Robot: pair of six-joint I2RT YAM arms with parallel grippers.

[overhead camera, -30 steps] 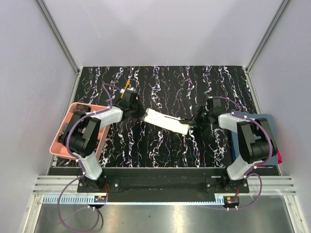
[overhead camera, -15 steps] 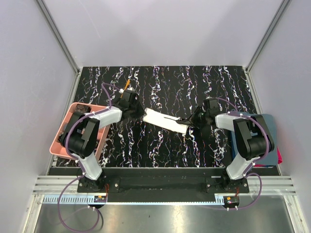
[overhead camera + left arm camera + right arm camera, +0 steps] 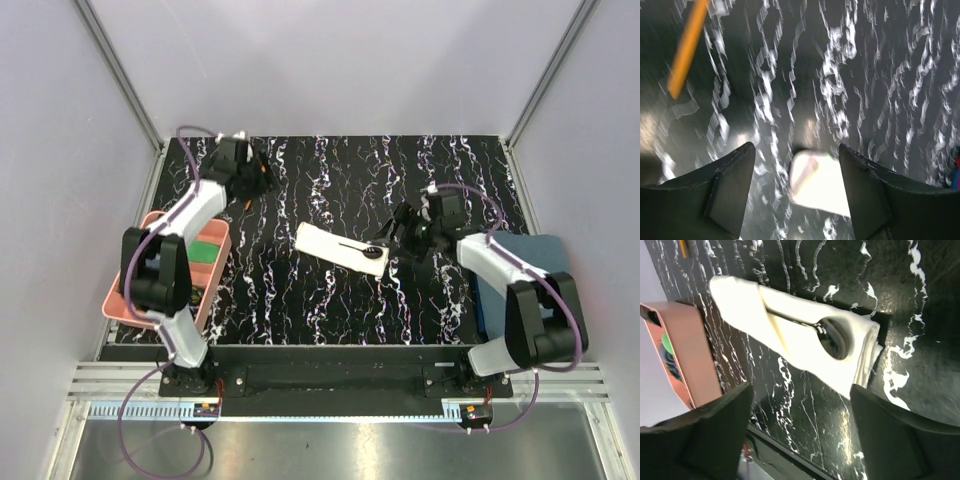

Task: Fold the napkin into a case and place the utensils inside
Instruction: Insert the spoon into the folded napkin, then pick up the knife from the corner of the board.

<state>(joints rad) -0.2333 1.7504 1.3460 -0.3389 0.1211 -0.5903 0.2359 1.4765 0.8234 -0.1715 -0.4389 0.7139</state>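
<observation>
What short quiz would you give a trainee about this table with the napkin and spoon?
1. True or false: the spoon has its handle tucked under a fold of the napkin.
2. The orange-handled stick lies: A) inside the napkin, B) on the bare table, C) in a gripper.
3. Are the left gripper and right gripper open or shut?
Key: 1 true; 2 B; 3 both open.
</observation>
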